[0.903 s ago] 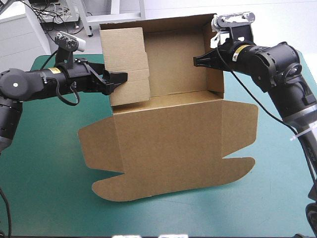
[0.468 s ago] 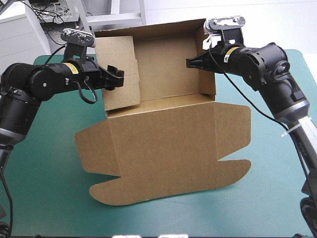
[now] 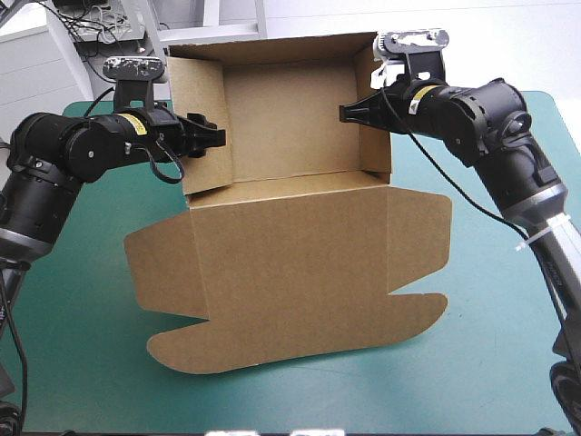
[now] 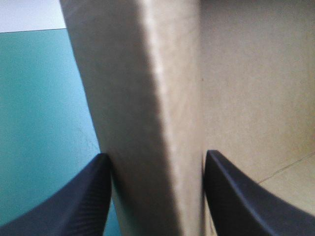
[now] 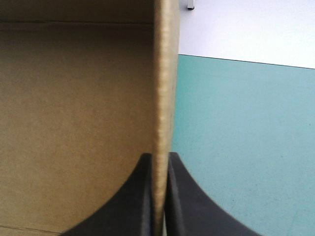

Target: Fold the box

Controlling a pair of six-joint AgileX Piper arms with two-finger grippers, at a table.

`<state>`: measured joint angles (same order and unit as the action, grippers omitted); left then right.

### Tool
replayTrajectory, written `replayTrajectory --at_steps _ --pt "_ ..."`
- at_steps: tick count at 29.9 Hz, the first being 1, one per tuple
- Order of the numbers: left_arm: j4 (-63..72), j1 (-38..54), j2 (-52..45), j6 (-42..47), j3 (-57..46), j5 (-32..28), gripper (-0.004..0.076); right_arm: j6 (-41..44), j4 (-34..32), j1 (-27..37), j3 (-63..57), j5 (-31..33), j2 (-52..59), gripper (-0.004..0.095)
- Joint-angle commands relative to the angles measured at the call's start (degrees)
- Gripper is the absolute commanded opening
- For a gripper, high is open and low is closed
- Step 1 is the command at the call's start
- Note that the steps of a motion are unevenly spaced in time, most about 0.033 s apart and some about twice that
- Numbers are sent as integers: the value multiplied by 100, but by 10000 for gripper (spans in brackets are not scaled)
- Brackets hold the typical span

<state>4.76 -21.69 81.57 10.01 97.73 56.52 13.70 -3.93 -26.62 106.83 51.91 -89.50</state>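
1. The box (image 3: pixel 290 263) is held up above the middle of the table (image 3: pixel 508 363). Its tray is toward the far edge with the walls raised, and the lid (image 3: pixel 300 300) slopes down toward the near edge.
2. Just before, the left side flap leaned into the tray as a broad panel. It now lies turned in against the left wall (image 4: pixel 147 123), so the inside of the tray is open to view.
3. The whole box has also moved a little toward the table's left side.
4. The left gripper (image 3: pixel 207 134) sits astride that doubled left wall. Its fingers (image 4: pixel 83 206) stand apart, one on each face, and are not pinched down.
5. The right gripper (image 3: pixel 348 112) has stayed on the right wall (image 5: pixel 165 98), with its fingers (image 5: pixel 133 206) nearly together and the board clamped between them.
6. The left wall looks close to tucked. It probably still needs pressing home so the flap locks. The lid has not been raised.
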Motion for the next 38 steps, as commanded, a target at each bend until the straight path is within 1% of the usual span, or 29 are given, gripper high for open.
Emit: replayTrajectory --at_steps 1,6,8,14,17,21,26,30,34,38 --pt "77 -29 -172 49 176 -375 302 -8 62 -17 153 -319 178 -16" --pt "90 -29 -172 -74 176 -375 227 -48 62 -17 153 -103 71 -16" --pt "103 -29 -124 -106 176 -327 186 -97 62 -17 153 -23 18 -16" --pt "273 -29 258 -321 176 19 39 -245 42 -17 153 417 -140 -18" --pt "484 -29 532 -450 176 187 -17 -265 42 -17 153 636 -239 -18" --pt "706 -29 816 -598 176 298 -23 -322 72 -17 153 939 -426 -18" --pt "669 -29 1031 -598 176 371 -23 -527 162 -17 153 1529 -788 -18" --pt "669 -29 1297 -616 176 649 -22 -541 186 -17 153 1898 -1074 -18" --pt "702 -29 1573 -697 176 857 -22 -615 393 -17 153 1958 -1276 -18" --pt "771 -29 1837 -732 176 906 -22 -727 424 -2 153 1958 -1503 -18"
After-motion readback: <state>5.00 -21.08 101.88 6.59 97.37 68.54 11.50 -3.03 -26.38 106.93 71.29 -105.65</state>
